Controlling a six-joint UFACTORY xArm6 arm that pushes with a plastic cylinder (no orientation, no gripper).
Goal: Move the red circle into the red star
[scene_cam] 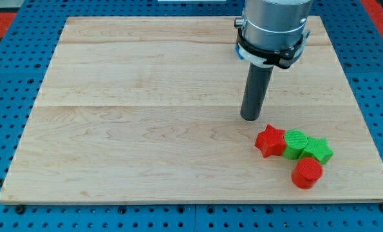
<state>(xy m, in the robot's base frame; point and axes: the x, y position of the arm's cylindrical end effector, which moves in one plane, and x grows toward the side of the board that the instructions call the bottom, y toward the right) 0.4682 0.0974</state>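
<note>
Nearest: red star, apart from red circle. Approach stage, my tip (250,118) above-left. No jaws. Next: circling below, pushing up-left.

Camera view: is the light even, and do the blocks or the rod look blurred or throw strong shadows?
Camera view: light is soft and even on the wooden board, no glare; my tip and the red star, red circle look sharp; shadows are faint and short.

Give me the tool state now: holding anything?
My tip: bare rod, holds nothing, touches no block; it sits just up-left of the red star.
</note>
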